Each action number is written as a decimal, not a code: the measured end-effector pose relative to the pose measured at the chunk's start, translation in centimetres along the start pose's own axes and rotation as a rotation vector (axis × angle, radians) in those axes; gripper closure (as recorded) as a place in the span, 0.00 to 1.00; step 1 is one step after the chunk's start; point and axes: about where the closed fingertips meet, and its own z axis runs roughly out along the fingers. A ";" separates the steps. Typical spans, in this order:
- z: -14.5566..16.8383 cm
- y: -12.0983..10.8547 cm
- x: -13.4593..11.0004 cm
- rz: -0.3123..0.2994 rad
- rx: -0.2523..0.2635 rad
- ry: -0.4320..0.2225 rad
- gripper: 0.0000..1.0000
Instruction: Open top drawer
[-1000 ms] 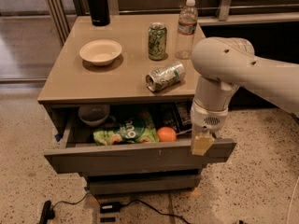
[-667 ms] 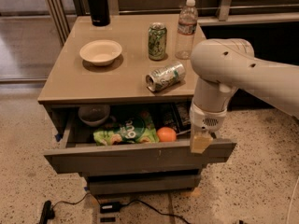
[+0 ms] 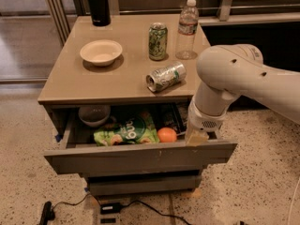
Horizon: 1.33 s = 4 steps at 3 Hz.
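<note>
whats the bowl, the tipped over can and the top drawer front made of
Bowl: looks like pale ceramic or plastic, smooth with a soft sheen. Tipped can: probably aluminium, shiny end, printed green side. Top drawer front: matte grey, likely painted wood or laminate; no glare. The gripper sits at its upper edge.

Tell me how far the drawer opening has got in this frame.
Mostly done: the top drawer stands pulled well out, showing a green snack bag, an orange and a bowl inside. In hand: the gripper sits at the right end of its front edge, as the camera sees it. Left: probably only releasing and backing away.
</note>
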 end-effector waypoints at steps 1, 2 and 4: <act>-0.3 -1.2 -0.4 -0.011 0.053 -0.045 1.00; 0.4 -2.9 -0.4 -0.012 0.057 -0.090 1.00; 1.0 -3.0 0.0 -0.014 0.105 -0.096 1.00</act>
